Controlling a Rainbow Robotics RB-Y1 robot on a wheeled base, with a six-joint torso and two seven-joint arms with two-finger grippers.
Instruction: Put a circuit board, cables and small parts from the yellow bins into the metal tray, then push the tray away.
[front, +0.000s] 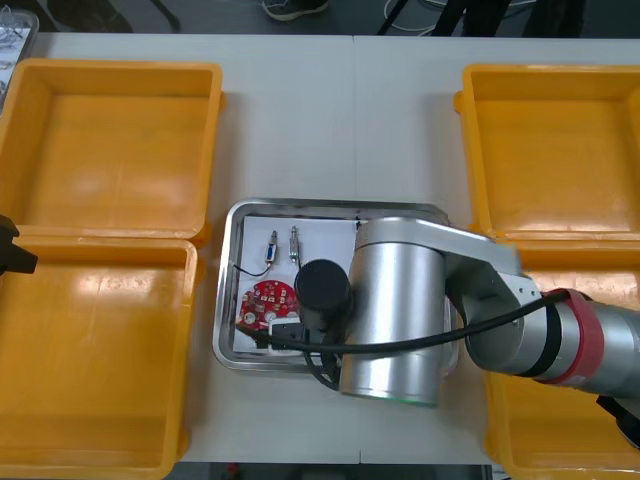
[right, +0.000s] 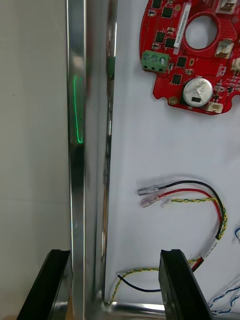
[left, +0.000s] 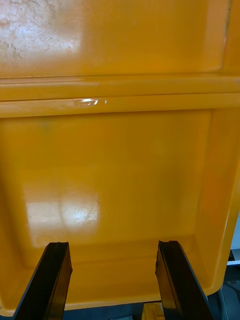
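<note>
Now the right claw (right: 114, 254), released, straddles the near rim of the tray (right: 80, 150), cables (right: 197, 191) beside one finger, the red board (right: 170, 55) farther left. The left claw (left: 114, 250) hangs released over a bin (left: 115, 165).

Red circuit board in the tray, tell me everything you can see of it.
The red circuit board is round with a round hole near its middle and looks rigid. It carries a green terminal block, a round silver part, black chips and pale connectors at its rim. It lies flat, parts up, on the white floor of the metal tray, toward its left near corner. The cables lie apart from it, and the open right end effector does not touch it.
</note>
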